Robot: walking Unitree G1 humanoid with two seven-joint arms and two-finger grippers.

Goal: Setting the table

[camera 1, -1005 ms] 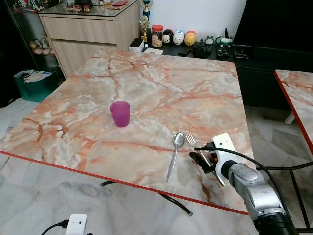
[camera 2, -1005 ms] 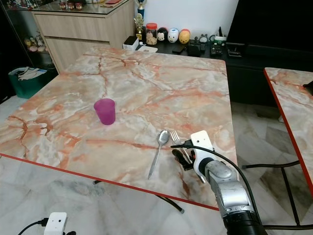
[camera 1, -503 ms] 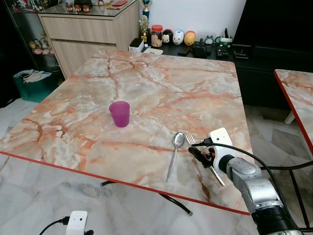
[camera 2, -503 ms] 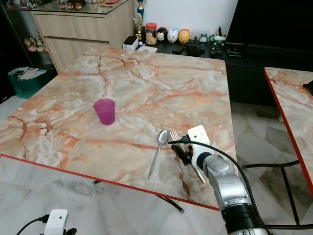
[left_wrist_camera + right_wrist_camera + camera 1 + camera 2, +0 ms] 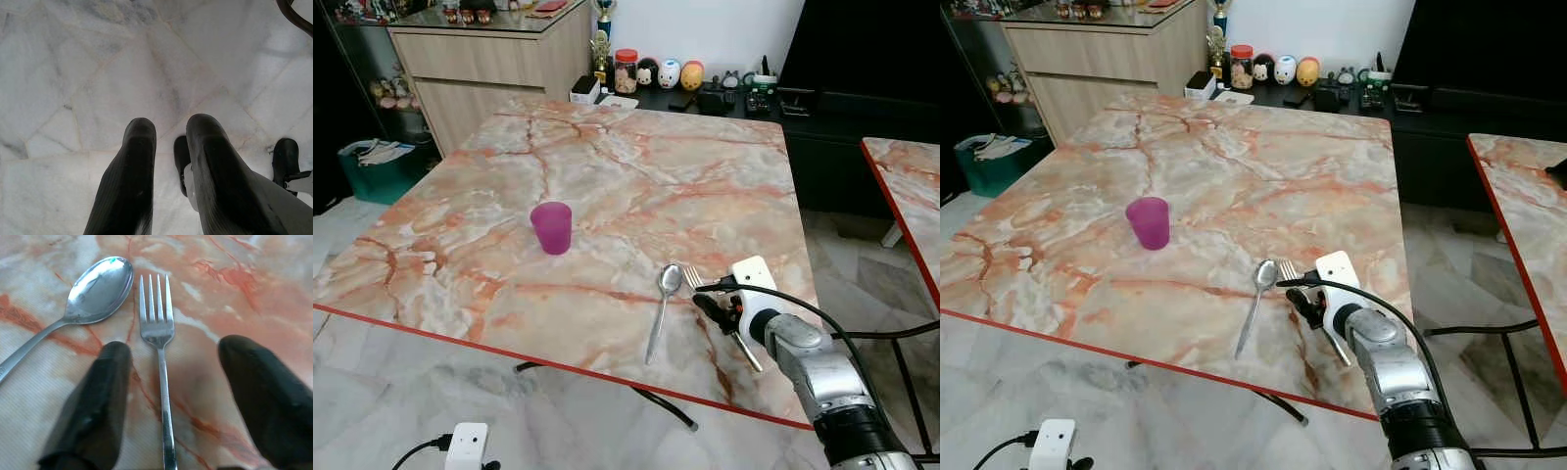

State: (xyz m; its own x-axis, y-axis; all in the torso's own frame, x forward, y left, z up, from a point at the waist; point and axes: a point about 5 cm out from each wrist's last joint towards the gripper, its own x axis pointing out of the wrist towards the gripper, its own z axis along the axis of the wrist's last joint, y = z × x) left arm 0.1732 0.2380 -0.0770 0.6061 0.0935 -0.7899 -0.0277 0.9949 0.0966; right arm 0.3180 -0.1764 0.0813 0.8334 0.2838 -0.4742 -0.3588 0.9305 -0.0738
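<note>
1 purple cup (image 5: 553,227), contents unclear; right gripper (image 5: 171,396) spread wide astride fork (image 5: 159,352) beside spoon (image 5: 93,296).

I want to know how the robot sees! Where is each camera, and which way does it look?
Left eye view: on the head, looking forward and down at the table with cup, spoon and fork; the right arm reaches in.
Right eye view: beside it, same scene and same arm.
Left wrist view: on the left wrist, looking down at the floor past the left end effector.
Right wrist view: on the right wrist, looking past the open right end effector that straddles the fork.
Both eyes and the right wrist share spoon and fork.
</note>
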